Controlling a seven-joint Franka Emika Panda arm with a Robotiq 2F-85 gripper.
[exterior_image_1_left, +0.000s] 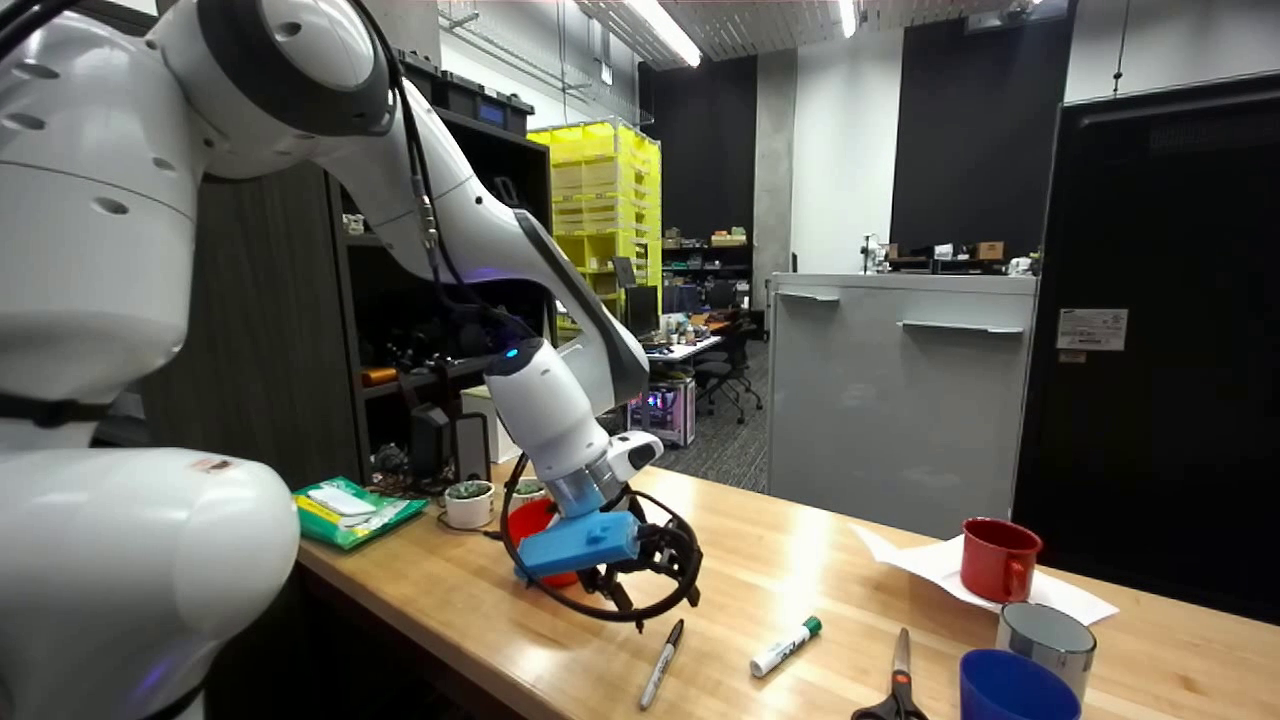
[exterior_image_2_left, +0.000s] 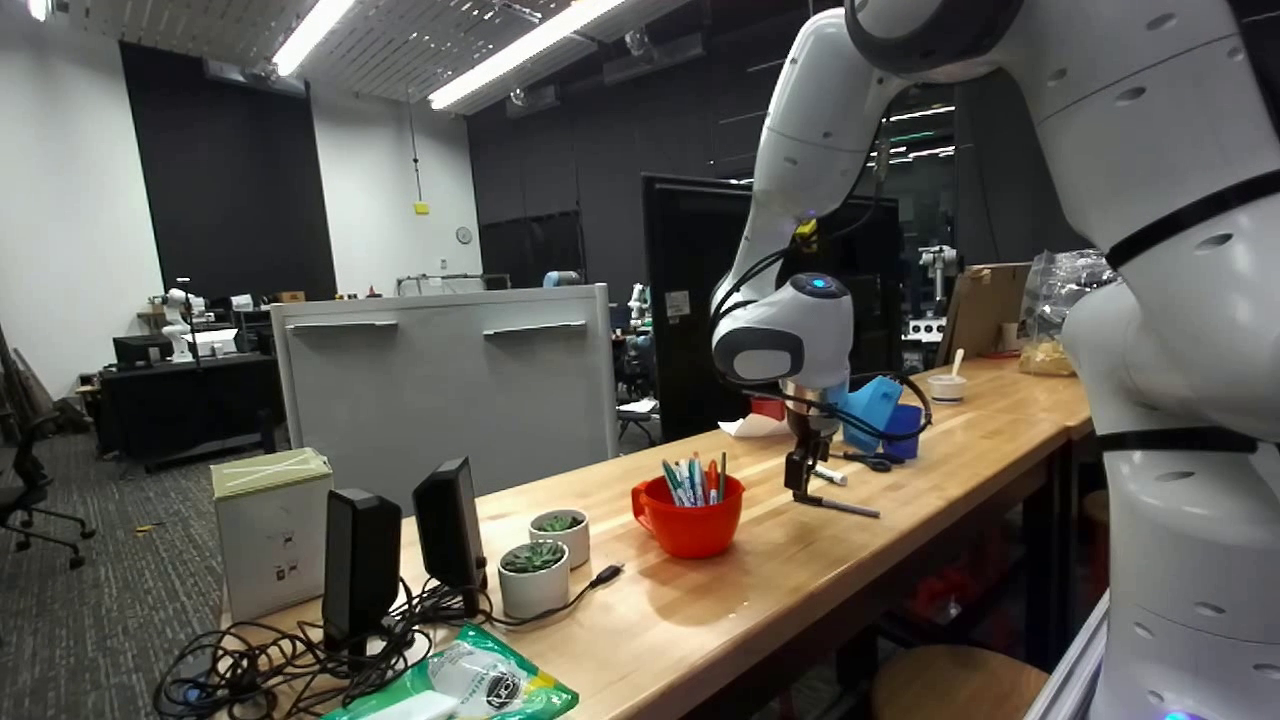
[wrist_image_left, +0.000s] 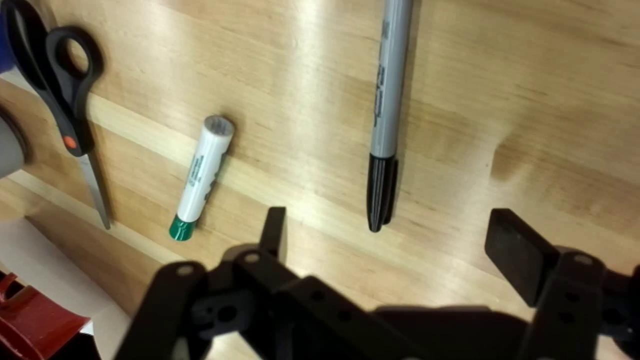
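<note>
My gripper (wrist_image_left: 390, 237) stands wide open in the wrist view, with nothing held. A grey marker with a black cap (wrist_image_left: 387, 105) lies on the wooden table, its cap end pointing in between the spread fingers. Neither finger meets it in that view. In an exterior view the gripper (exterior_image_2_left: 800, 488) hangs low, close by the cap end of the grey marker (exterior_image_2_left: 848, 508); the exact height gap cannot be told. To the left in the wrist view lies a white marker with a green cap (wrist_image_left: 202, 172), and beyond it black-handled scissors (wrist_image_left: 75, 110).
An orange-red bowl (exterior_image_2_left: 685, 525) full of pens stands near the gripper. Farther along are a red mug (exterior_image_1_left: 1000, 560) on white paper (exterior_image_1_left: 935, 570), a metal can (exterior_image_1_left: 1050, 640) and a blue cup (exterior_image_1_left: 1015, 690). Potted plants (exterior_image_2_left: 535, 590), speakers (exterior_image_2_left: 360, 560) and a green bag (exterior_image_2_left: 500, 685) sit at one end.
</note>
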